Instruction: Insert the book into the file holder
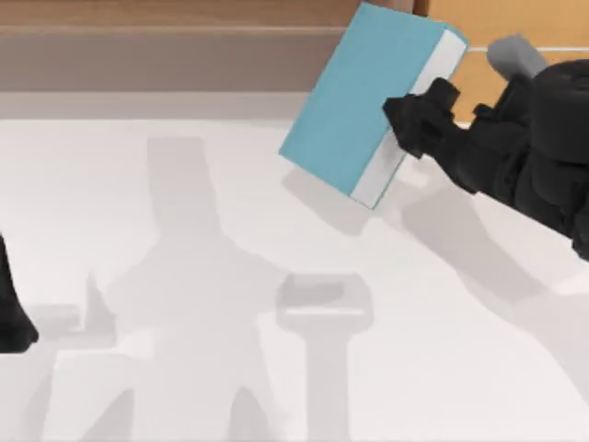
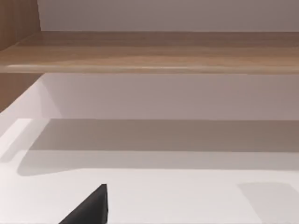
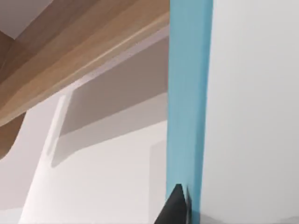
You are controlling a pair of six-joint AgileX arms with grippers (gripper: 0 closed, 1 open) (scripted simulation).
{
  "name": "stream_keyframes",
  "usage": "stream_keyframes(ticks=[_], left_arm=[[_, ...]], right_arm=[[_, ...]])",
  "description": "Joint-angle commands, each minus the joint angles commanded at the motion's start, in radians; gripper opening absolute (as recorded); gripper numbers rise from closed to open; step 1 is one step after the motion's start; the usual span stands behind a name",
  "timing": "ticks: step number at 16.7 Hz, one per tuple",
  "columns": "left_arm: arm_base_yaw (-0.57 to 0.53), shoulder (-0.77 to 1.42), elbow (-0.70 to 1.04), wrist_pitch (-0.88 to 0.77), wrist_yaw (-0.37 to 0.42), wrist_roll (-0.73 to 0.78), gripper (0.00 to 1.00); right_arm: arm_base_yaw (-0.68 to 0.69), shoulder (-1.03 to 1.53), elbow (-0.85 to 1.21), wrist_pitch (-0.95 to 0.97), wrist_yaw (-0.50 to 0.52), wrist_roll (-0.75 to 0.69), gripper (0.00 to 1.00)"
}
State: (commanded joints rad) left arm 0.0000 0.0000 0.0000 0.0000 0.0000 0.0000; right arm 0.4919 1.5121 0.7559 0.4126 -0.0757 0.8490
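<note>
Pickup done, insertion left w/ no file holder in sight yet: my right fingers (image 1: 416,122) are pinching the book (image 1: 359,101) at its white page edge, blue cover reaching away from them, tilted and lifted above the table (image 1: 184,276), while my left arm (image 1: 11,313) sits parked at the table's left edge.

No legible text or labels anywhere
</note>
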Motion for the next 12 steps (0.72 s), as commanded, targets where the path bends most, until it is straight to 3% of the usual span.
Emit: stream_keyframes(ticks=[6,12], left_arm=[[0.000,0.000,0.000,0.000,0.000,0.000,1.00],[0.000,0.000,0.000,0.000,0.000,0.000,1.00]], right_arm=[[-0.378,-0.041,-0.140,0.061,-0.194,0.290,0.00],[-0.799,0.085,-0.081,0.172,-0.303,0.489,0.00]])
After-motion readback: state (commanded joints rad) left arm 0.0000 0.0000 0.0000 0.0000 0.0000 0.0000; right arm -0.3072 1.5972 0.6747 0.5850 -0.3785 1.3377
